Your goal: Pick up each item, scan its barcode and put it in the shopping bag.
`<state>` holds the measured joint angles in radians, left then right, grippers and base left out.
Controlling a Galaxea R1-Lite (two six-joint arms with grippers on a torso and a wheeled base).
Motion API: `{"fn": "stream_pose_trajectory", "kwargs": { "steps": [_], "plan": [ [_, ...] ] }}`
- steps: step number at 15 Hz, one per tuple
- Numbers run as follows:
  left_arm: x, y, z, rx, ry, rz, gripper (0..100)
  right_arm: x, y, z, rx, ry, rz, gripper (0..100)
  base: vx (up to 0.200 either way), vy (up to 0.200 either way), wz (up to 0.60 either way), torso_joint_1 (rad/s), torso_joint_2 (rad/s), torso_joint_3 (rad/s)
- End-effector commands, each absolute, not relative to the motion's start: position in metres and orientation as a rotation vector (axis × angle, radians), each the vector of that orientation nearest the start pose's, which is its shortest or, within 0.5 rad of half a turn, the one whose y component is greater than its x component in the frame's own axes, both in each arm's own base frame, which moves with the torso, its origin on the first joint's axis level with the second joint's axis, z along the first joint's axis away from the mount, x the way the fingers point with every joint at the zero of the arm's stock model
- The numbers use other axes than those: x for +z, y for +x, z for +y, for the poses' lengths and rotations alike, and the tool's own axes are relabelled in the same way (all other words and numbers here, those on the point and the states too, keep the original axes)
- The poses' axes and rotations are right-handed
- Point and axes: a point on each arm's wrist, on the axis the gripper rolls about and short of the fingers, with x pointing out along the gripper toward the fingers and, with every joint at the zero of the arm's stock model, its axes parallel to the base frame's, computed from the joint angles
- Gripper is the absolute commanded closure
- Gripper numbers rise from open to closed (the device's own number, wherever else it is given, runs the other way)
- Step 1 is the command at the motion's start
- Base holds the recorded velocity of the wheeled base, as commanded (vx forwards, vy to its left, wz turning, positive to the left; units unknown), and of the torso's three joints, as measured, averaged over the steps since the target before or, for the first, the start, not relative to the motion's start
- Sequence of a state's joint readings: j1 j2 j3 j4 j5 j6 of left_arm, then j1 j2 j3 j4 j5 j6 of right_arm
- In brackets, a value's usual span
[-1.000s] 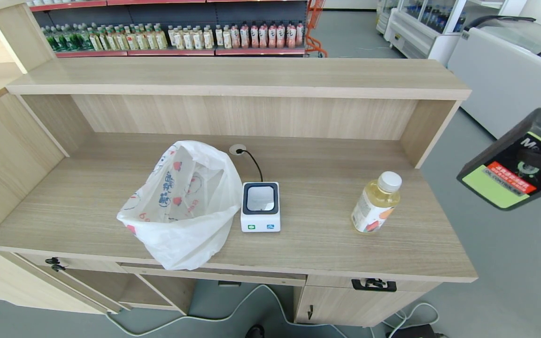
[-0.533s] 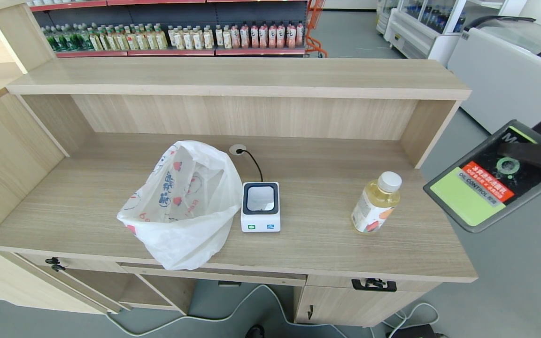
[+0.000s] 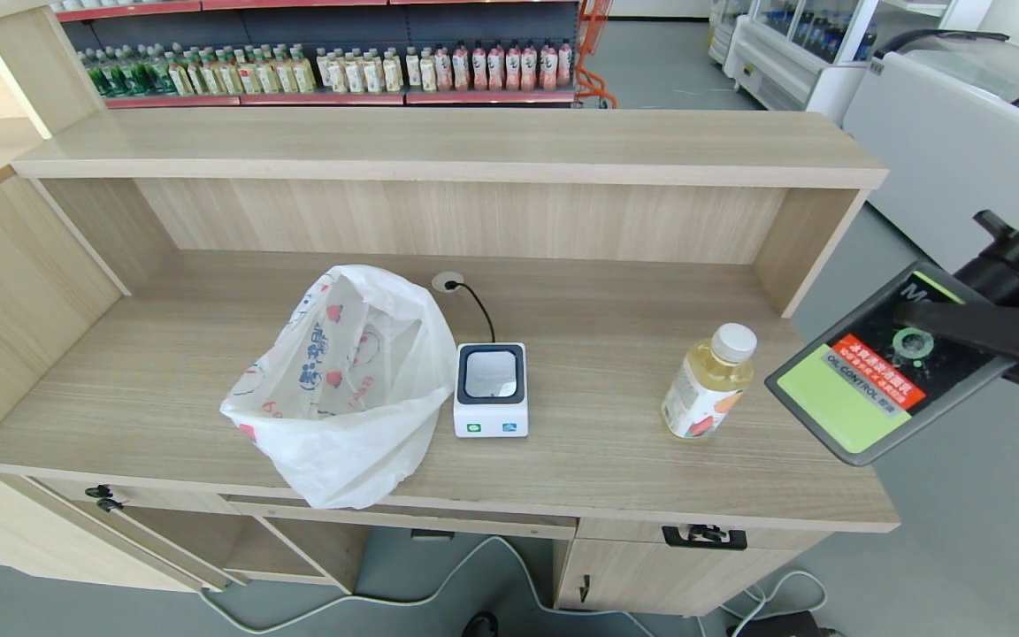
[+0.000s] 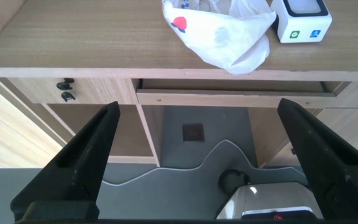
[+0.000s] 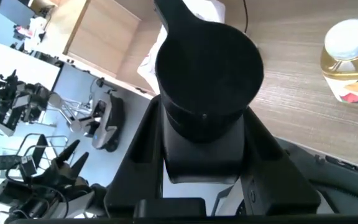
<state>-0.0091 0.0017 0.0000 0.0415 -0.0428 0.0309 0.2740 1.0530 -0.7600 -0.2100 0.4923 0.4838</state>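
Right gripper looks clamped on pack, we think; bottle beside it on counter. Left gripper wide apart.

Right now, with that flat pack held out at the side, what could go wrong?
1. The bottle stands between the flat pack in the right tool and the scanner; a low sweep across might topple it.
2. The shopping bag sags, part of it past the front edge of the counter, so a dropped item might miss or drag it off.
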Motion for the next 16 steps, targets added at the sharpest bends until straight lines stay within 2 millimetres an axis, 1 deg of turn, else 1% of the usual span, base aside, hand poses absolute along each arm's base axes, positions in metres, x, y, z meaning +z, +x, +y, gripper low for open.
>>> {"fn": "stream_pose_trajectory", "kwargs": {
  "steps": [1, 4, 9, 12, 13, 14, 15, 16],
  "plan": [
    [0.071, -0.023, -0.001, -0.053, 0.031, 0.042, 0, 0.273, 0.133, 0.049, 0.730, 0.470, 0.273, 100, 0.000, 0.000, 0.00, 0.000, 0.00, 0.000],
    [0.071, -0.023, -0.001, -0.053, 0.028, 0.042, 0, 0.273, 0.132, 0.049, 0.736, 0.471, 0.275, 100, 0.000, 0.000, 0.00, 0.000, 0.00, 0.000],
    [0.071, -0.023, -0.001, -0.053, 0.031, 0.042, 0, 0.275, 0.134, 0.049, 0.735, 0.471, 0.272, 100, 0.000, 0.200, 0.00, 0.002, 0.00, 0.002],
    [0.071, -0.023, -0.001, -0.053, 0.033, 0.041, 0, 0.273, 0.140, 0.051, 0.726, 0.473, 0.287, 100, 0.000, 0.200, 0.00, -0.002, 0.00, 0.009],
    [0.071, -0.023, -0.001, -0.053, 0.033, 0.042, 0, 0.270, 0.148, 0.052, 0.714, 0.467, 0.299, 100, 0.000, 0.200, 0.00, 0.007, 0.00, 0.007],
    [0.071, -0.023, -0.001, -0.053, 0.033, 0.042, 0, 0.267, 0.160, 0.055, 0.678, 0.462, 0.295, 100, 0.000, 0.200, 0.00, 0.002, 0.00, -0.002],
    [0.071, -0.023, -0.001, -0.053, 0.033, 0.041, 0, 0.264, 0.186, 0.060, 0.563, 0.449, 0.264, 100, 0.000, 0.200, 0.00, -0.007, 0.01, 0.007],
    [0.071, -0.023, -0.001, -0.053, 0.033, 0.042, 0, 0.263, 0.204, 0.063, 0.494, 0.444, 0.255, 100, 0.000, 0.200, 0.00, -0.007, 0.00, 0.002]
  ]
}}
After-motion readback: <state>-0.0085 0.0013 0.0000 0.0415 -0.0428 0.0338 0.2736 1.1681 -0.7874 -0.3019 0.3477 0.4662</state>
